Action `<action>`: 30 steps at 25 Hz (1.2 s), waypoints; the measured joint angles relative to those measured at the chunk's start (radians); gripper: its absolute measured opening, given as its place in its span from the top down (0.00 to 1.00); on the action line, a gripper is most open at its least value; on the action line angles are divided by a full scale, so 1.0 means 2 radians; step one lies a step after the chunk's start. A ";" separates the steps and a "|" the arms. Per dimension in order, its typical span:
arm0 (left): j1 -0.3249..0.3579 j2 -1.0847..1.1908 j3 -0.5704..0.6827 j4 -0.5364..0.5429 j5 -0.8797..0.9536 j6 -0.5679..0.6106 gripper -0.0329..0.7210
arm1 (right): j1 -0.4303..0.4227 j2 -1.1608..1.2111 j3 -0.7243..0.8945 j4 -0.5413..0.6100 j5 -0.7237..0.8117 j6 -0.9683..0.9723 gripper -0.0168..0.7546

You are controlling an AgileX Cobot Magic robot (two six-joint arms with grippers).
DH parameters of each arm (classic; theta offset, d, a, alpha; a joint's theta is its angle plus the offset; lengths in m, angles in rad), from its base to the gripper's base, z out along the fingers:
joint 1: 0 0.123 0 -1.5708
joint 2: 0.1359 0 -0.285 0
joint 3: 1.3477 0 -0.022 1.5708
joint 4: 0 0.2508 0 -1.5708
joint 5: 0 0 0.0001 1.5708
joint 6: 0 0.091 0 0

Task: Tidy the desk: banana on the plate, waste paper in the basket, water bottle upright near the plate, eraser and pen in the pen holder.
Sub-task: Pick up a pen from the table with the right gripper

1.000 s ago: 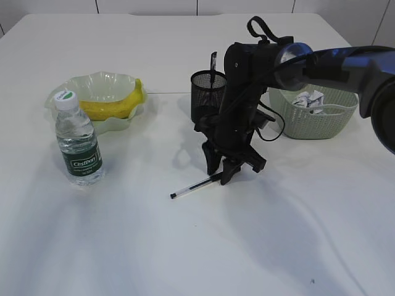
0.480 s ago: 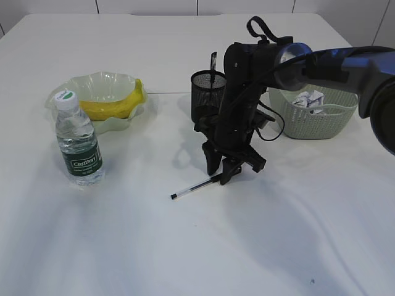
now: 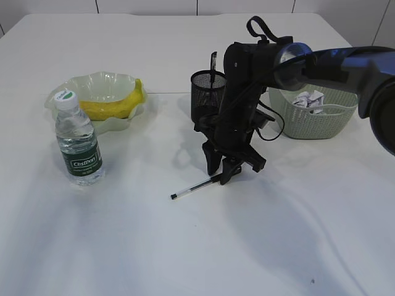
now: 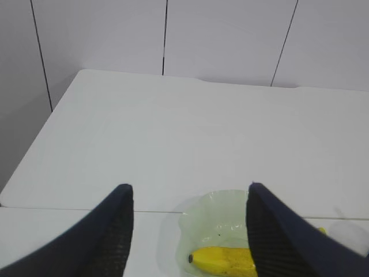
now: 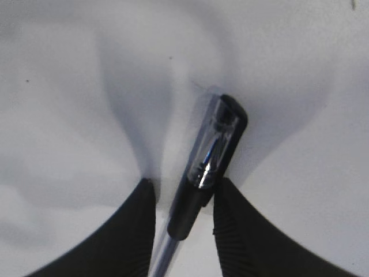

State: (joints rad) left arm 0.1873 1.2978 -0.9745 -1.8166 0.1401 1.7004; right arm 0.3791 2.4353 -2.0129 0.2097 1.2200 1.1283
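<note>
R gripper [image 3: 222, 174] is lowered onto the table [image 3: 185, 246], fingers pointing down, set either side of the capped end of the pen [image 3: 196, 185]. In the R wrist view the pen [image 5: 204, 173] is seen between the two fingers [image 5: 130, 231], jaws narrowed around it w/ the right-hand finger touching the barrel and a thin gap on the other side; a firm grip can't be confirmed. Pen is laid flat on the table, tail end twd the bottle side.

L gripper [image 4: 190, 231] is held high, back from the plate, jaws well apart, nothing between them.

Just behind the R arm the pen holder [image 3: 207, 94] is stood upright, a dark item sticking out of it. Basket [image 3: 311, 114] is placed to the right, crumpled paper [image 3: 310, 100] inside. Banana [image 3: 114, 106] is laid in the plate [image 3: 99, 86] at left; water bottle [image 3: 77, 140] is stood upright just in front of the plate.
</note>
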 joint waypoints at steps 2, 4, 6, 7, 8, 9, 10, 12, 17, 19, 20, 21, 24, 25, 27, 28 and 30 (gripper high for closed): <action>0.000 0.000 0.000 0.000 0.000 0.000 0.39 | 0.000 0.001 -0.001 -0.002 0.000 0.000 0.64; 0.000 0.000 0.000 0.000 0.000 0.000 0.39 | 0.000 0.001 -0.003 -0.006 0.000 0.000 0.64; 0.000 0.000 0.000 0.000 0.000 0.000 0.39 | 0.000 0.002 -0.009 -0.014 0.000 -0.001 0.64; 0.000 0.000 0.000 0.000 0.000 0.000 0.39 | 0.000 0.003 -0.010 -0.019 0.000 -0.001 0.64; 0.000 0.000 0.000 0.000 0.000 0.000 0.39 | 0.000 0.003 -0.012 -0.022 0.000 -0.001 0.64; 0.000 0.000 0.000 0.000 0.000 0.000 0.39 | 0.000 0.003 -0.012 -0.026 0.000 -0.001 0.64; 0.000 0.000 0.000 0.000 0.000 0.000 0.39 | 0.000 0.004 -0.013 -0.029 0.000 -0.002 0.64; 0.000 0.000 0.000 0.000 0.000 0.000 0.39 | 0.000 0.005 -0.016 -0.030 0.000 -0.002 0.64; 0.000 0.000 0.000 0.000 0.000 0.000 0.39 | 0.000 0.006 -0.016 -0.032 0.000 -0.003 0.64; 0.000 0.000 0.000 0.000 0.000 0.000 0.39 | 0.000 0.006 -0.016 -0.032 0.000 -0.003 0.64; 0.000 0.000 0.000 0.000 0.000 0.000 0.39 | 0.000 0.006 -0.016 -0.032 0.000 -0.003 0.64; 0.000 0.000 0.000 0.000 0.000 0.000 0.39 | 0.000 0.006 -0.016 -0.031 0.000 -0.003 0.65; 0.000 0.000 0.000 0.000 0.000 0.000 0.39 | 0.000 0.006 -0.016 -0.023 0.000 -0.003 0.73; 0.000 0.000 0.000 0.000 0.000 0.000 0.39 | 0.000 0.006 -0.016 -0.021 0.000 -0.007 0.77; 0.000 0.000 0.000 0.000 0.000 0.000 0.39 | 0.000 0.006 -0.016 -0.015 0.000 -0.015 0.83; 0.000 0.000 0.000 0.000 0.000 0.000 0.39 | 0.000 0.006 -0.016 -0.014 0.000 -0.022 0.85; 0.000 0.000 0.000 0.000 0.000 0.000 0.39 | 0.000 0.006 -0.016 -0.012 0.000 -0.030 0.87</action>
State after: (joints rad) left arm 0.1873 1.2978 -0.9745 -1.8166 0.1401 1.7004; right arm 0.3791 2.4483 -2.0453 0.1859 1.2200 1.0690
